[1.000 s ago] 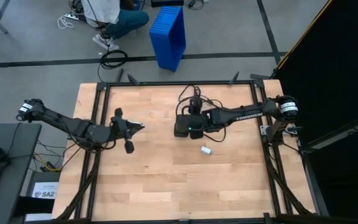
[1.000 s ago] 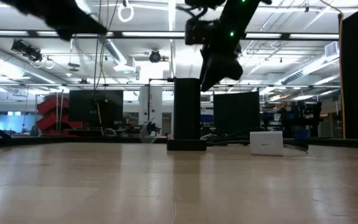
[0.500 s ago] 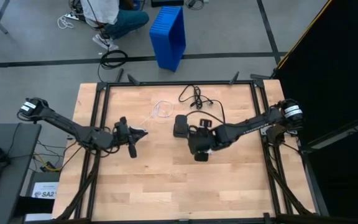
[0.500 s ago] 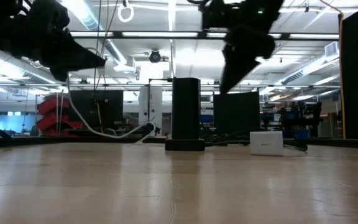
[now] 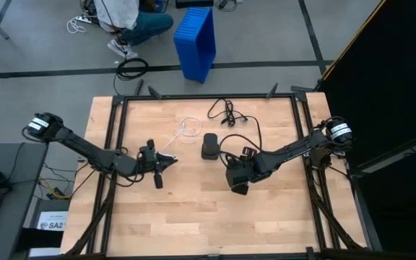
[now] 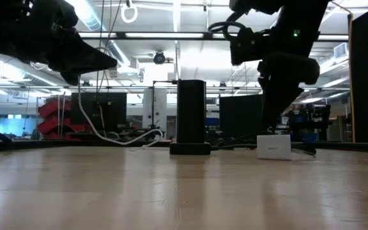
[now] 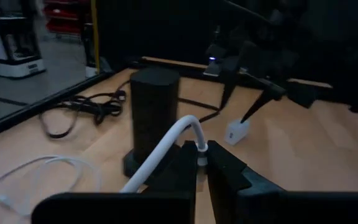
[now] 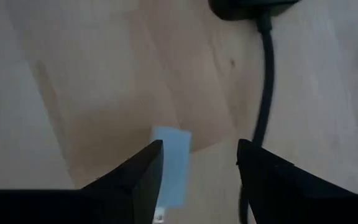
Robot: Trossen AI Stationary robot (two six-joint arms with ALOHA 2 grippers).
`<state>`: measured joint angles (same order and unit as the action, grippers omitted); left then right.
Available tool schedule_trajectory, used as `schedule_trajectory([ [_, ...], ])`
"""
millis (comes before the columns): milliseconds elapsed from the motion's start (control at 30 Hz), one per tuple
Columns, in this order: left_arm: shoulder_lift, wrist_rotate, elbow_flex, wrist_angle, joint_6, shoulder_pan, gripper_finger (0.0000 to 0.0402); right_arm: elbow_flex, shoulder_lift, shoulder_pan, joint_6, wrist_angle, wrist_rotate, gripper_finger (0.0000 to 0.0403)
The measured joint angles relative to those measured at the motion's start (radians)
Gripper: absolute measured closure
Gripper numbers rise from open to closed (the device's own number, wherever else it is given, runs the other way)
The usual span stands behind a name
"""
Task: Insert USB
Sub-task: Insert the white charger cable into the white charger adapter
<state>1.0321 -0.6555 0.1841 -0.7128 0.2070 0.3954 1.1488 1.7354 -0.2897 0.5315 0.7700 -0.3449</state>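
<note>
Left wrist view shows me the USB, a thin white cable with a small plug end, clamped between my left hand's closed fingers so the cable arcs over and its plug end goes down between the fingertips. I judge it is held ready to go into a port on the small white block, though I cannot see any port. The rest of the cable trails back and lies in a loose white loop on the pale wooden bench, at the lower left of that frame. From above, the loop sits just above centre, left of the black box, and the cable runs down-left to the left hand at centre-left. The cable looks slack and floppy, so only the short pinched stub should hold its aim.

Right of centre in the overhead frame, my right hand hovers below the box. Its wrist camera shows the fingers parted with a small white rectangular block lying on the bench between them, not gripped. My guess is that it is coming for this block. A thicker black cord curls from the box toward the bench's upper edge.
</note>
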Motion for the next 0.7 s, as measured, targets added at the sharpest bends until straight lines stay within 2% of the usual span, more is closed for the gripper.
schedule_trajectory([
  [100, 0.022, 0.014, 0.0, -0.008, 0.004, 0.0, 0.0402, 0.0, 0.0, 0.0, 0.012, -0.003, 0.059, 0.0202],
  [267, 0.035, 0.014, 0.0, -0.035, 0.004, 0.0, 0.0402, -0.038, 0.0, -0.003, 0.038, -0.019, 0.068, 0.0182],
  [367, 0.035, 0.017, 0.0, -0.055, -0.021, 0.0, 0.0402, -0.101, 0.0, -0.003, 0.053, -0.099, 0.07, 0.0175],
  [467, 0.035, 0.068, 0.001, -0.079, -0.044, 0.0, 0.0401, -0.17, 0.0, -0.003, 0.063, -0.221, 0.071, 0.0175],
  [600, 0.035, 0.075, 0.001, -0.11, -0.046, 0.0, 0.0401, -0.234, -0.003, -0.003, 0.071, -0.342, 0.081, 0.0201],
  [700, 0.035, 0.075, 0.001, -0.115, -0.046, 0.0, 0.0401, -0.249, -0.004, -0.003, 0.071, -0.375, 0.086, 0.0246],
])
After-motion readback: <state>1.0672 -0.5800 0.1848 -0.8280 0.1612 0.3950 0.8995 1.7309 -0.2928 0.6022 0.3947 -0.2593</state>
